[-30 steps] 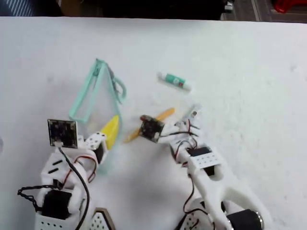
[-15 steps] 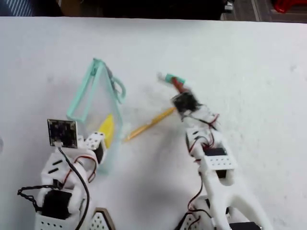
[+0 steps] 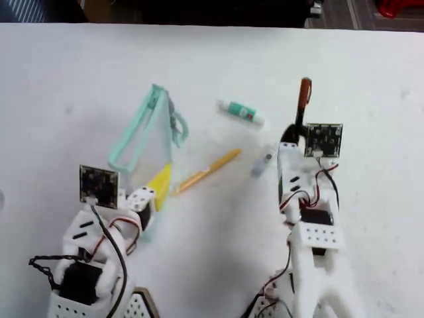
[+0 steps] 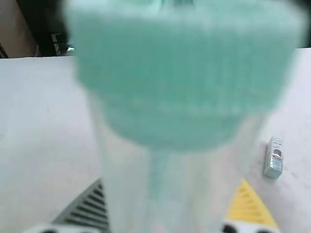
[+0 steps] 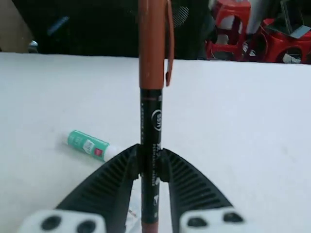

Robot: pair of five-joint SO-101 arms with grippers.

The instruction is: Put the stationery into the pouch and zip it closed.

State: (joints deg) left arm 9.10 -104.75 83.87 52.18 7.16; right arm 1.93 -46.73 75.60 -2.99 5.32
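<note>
Right wrist view, right tool clamping pen, left tool gripping pouch

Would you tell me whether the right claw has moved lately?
Yes: the right claw moved right, from left of the glue stick to its right.

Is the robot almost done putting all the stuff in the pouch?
Not yet. Done: nothing looks packed so far. In hand: the left gripper holds the pouch by one end, and the right gripper is shut on a brown-capped pen. Left: the pen, the glue stick, the yellow pencil and a small silvery item on the table must go in, then the zip.
</note>
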